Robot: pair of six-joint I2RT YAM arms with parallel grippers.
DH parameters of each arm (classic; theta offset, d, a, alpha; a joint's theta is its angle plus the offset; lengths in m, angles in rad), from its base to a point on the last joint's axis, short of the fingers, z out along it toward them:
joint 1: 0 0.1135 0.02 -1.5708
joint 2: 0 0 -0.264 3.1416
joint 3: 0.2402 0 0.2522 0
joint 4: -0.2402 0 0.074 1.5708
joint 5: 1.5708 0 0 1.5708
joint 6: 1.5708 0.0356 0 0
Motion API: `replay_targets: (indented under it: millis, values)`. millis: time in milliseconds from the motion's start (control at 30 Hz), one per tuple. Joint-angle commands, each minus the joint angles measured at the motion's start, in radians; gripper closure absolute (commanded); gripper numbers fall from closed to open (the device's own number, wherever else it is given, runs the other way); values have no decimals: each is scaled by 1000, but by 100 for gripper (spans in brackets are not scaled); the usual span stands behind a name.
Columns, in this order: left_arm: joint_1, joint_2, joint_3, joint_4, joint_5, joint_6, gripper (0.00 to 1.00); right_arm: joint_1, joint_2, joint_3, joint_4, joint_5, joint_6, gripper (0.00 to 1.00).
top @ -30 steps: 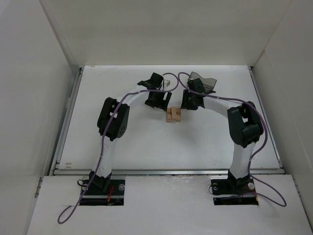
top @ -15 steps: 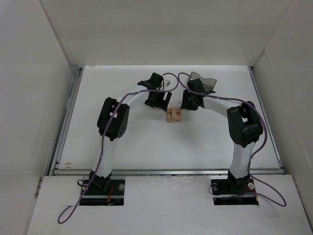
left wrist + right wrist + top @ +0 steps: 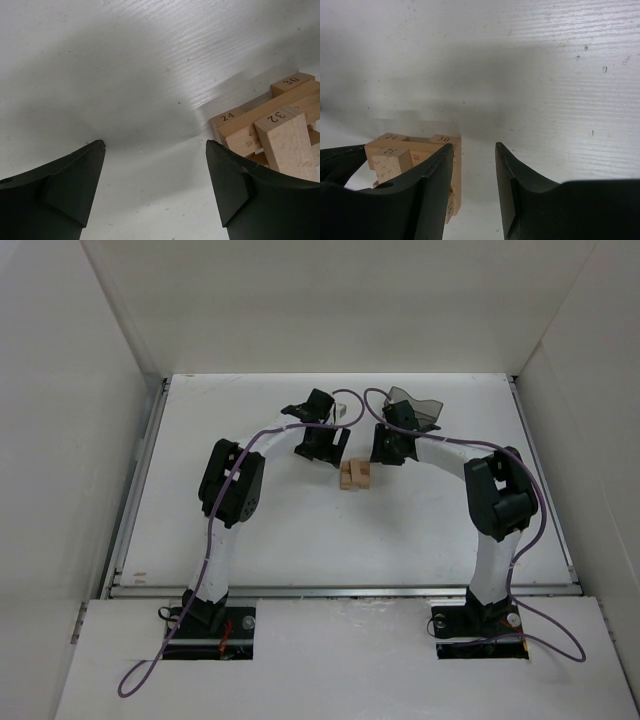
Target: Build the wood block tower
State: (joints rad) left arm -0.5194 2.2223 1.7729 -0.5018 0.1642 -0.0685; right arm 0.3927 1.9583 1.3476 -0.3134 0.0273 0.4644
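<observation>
Tan wood-block tower point(image 3: 355, 476) set on white desk point(image 3: 300, 530), left fingers point(image 3: 65, 185) spread wide beside it, right fingers point(image 3: 427, 190) narrowly parted, both empty.

Light tan tower point(image 3: 355, 476), white table point(image 3: 260, 530)

The white desk point(image 3: 260, 540) shows a faint brushed grain and a few dark specks. The tower point(image 3: 355, 476), tan and layered crosswise, stands on it. Beyond the tower and to its right sits a dark translucent bin point(image 3: 420, 403).
</observation>
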Motion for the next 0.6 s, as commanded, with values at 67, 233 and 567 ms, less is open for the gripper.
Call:
replay_targets:
  millis: [67, 233, 567]
  values:
    - [10, -81, 10, -37, -41, -8, 20, 2, -65, 18, -6, 36, -3, 55]
    - [10, -110, 28, -46, -51, -8, 20, 2, -108, -16, -15, 57, -12, 55]
    - [-11, -128, 72, -55, -26, 12, 20, 21, -228, -154, 19, -10, -12, 55]
